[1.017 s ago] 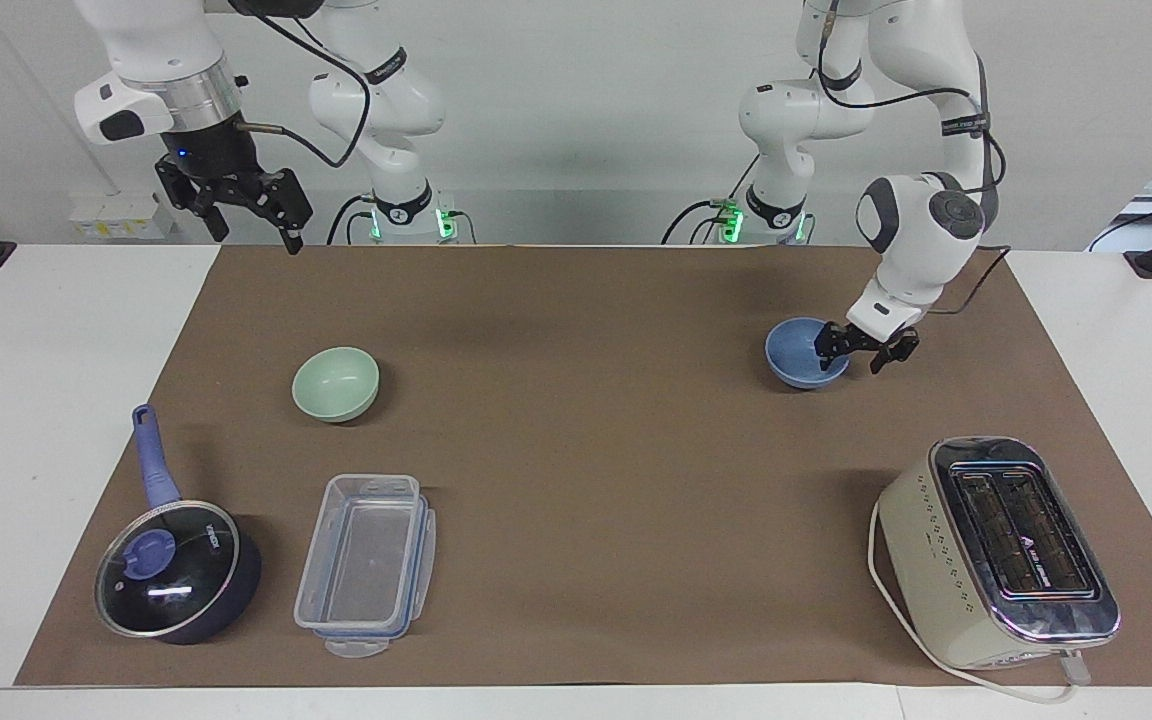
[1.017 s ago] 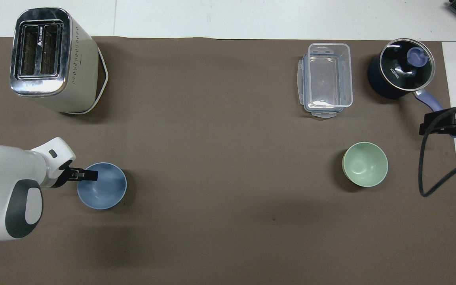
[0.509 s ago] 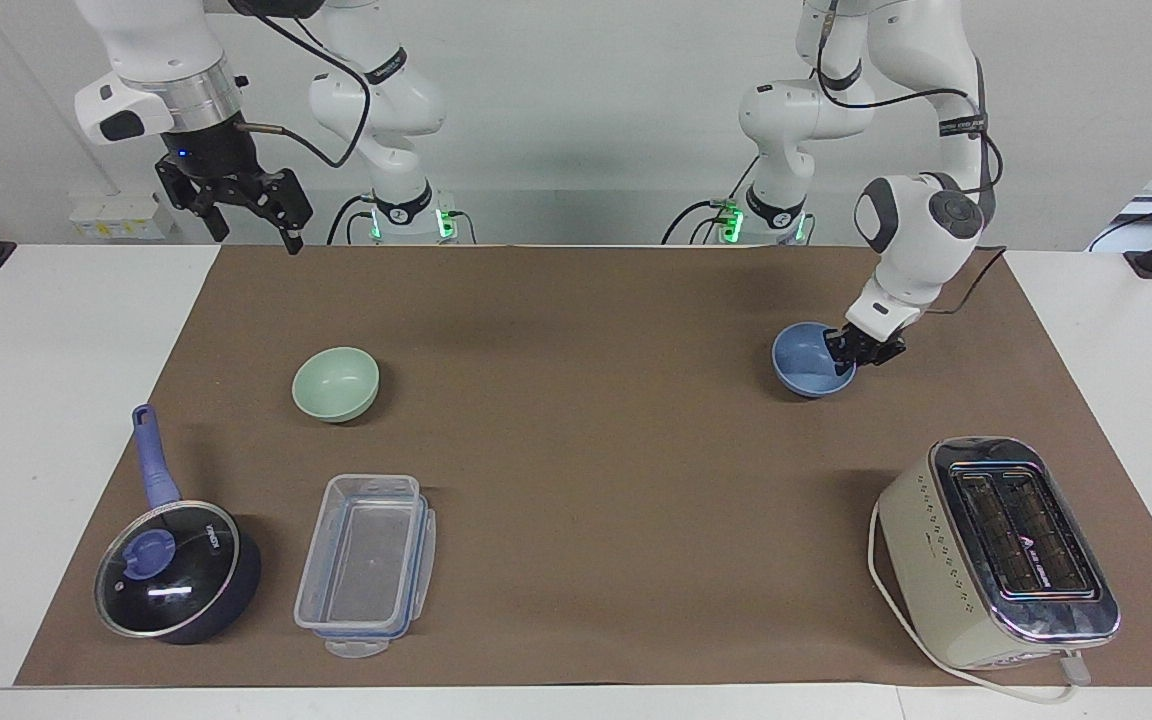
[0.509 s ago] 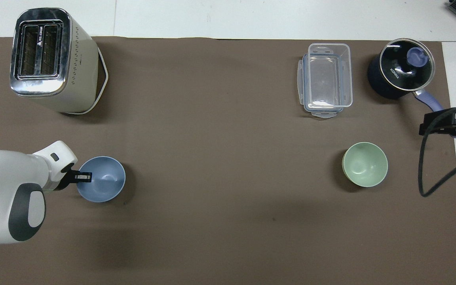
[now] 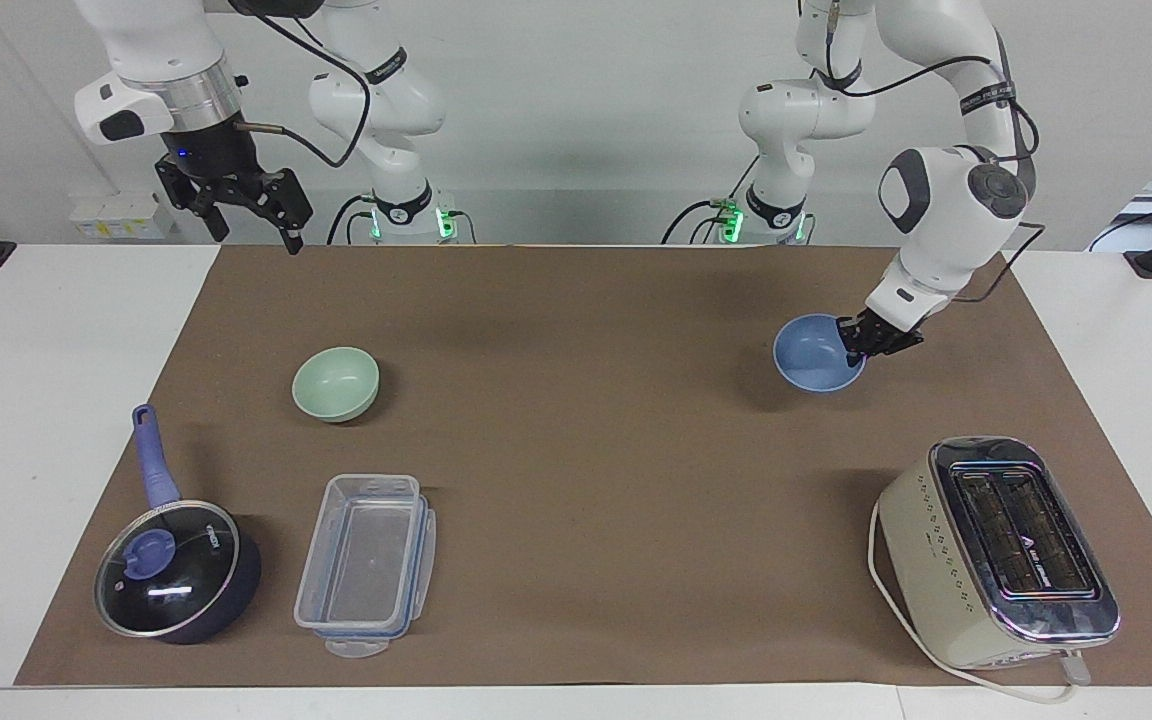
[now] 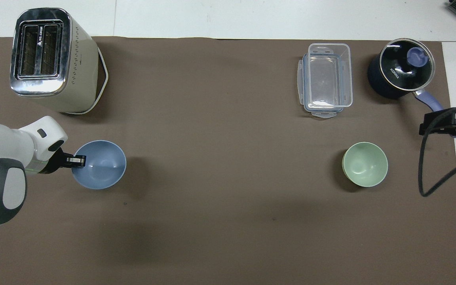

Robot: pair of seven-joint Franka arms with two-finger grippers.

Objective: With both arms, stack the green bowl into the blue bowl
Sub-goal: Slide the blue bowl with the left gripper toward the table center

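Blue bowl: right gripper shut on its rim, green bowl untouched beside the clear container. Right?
Wrong arm. The left gripper is shut on the blue bowl rim, as the facing view shows; the right gripper hangs open, waiting. The green bowl does sit untouched near the clear container.

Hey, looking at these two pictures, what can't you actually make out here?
- Saucepan contents: the lid covers them in both views.
- Right gripper: the overhead view's edge cuts it off.
- Left gripper fingertip inside the blue bowl: hidden by the bowl's wall in the facing view.
- Toaster slots: too dark inside.
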